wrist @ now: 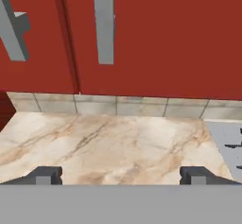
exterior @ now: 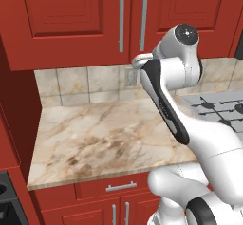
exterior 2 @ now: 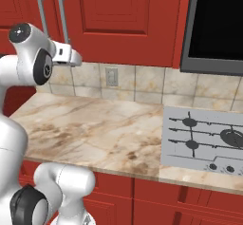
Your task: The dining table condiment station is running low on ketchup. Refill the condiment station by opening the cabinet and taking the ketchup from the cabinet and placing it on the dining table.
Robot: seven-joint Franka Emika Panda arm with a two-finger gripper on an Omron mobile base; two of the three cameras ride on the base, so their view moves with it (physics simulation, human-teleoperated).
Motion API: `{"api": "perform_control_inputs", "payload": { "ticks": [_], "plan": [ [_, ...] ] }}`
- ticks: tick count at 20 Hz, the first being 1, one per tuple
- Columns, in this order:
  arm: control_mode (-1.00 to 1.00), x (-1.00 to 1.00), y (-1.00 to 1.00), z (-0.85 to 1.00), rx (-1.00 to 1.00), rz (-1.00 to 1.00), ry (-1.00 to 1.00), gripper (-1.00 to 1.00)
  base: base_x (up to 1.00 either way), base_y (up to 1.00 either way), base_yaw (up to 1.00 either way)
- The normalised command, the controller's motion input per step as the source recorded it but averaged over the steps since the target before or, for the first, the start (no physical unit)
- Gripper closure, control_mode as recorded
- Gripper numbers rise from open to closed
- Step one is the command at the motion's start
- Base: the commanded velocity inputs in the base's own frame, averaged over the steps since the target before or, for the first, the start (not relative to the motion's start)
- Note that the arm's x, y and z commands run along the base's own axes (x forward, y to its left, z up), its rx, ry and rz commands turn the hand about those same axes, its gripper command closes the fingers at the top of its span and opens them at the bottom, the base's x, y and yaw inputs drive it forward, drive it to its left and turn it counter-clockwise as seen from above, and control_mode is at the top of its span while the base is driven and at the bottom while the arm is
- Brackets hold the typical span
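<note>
Gripper (wrist: 120, 176): jaws stand wide apart with nothing between them; in the hand view the two dark finger tips (wrist: 45, 175) rise far apart at the bottom, over the marble.
Hand aim: the hand view looks at the lower edge of the cabinet doors, with the tiled strip and the counter beneath.
Arm: the white arm (exterior: 173, 72) rises from the lower right of the left base view, bends at a dark-jointed elbow and reaches toward the wall below the cabinet; in the right base view its upper links sit at the left edge.
Cabinet (exterior: 71, 22): red wall cabinet, raised-panel doors shut, just above the tiles and in front of the hand.
Cabinet handles (exterior: 121, 20): two long vertical silver bars side by side where the doors meet; in the hand view one bar hangs upper centre, the other at the upper left edge.
Ketchup: cannot tell where it is; the doors are closed.
Counter (exterior: 102, 136): beige-brown marble top, running under the cabinet.
Backsplash (exterior 2: 142, 84): pale marbled tiles between counter and cabinet, with a wall outlet (exterior 2: 111, 77) set in them.
Cooktop (exterior 2: 206, 141): grey, with dark burners, inset at the right of the counter.
Dark panel (exterior 2: 216, 22): black, grey-framed, on the wall above the cooktop.
Lower cabinets (exterior: 111, 202): red fronts with silver handles, under the counter.
</note>
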Motion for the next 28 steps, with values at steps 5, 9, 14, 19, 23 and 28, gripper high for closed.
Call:
{"api": "perform_control_inputs", "payload": {
  "ticks": [5, 9, 14, 19, 23, 28],
  "plan": [
    [-1.00, 0.00, 0.15, 0.74, 0.00, -0.01, -0.13, -1.00, 0.00, 0.00, 0.00],
    [-1.00, 0.00, 0.14, 0.60, 0.00, 0.00, -0.12, -1.00, 0.00, 0.00, 0.00],
    [-1.00, 0.06, 0.11, 0.39, 0.00, 0.00, -0.10, -1.00, 0.00, 0.00, 0.00],
    [-1.00, 0.16, 0.00, 0.04, 0.00, 0.00, -0.06, -1.00, 0.00, 0.00, 0.00],
    [-1.00, 0.13, -0.04, 0.00, 0.00, 0.00, -0.07, -1.00, 0.00, 0.00, 0.00],
    [-1.00, 0.16, -0.07, 0.00, 0.00, 0.00, -0.11, -1.00, 0.00, 0.00, 0.00]
  ]
}}
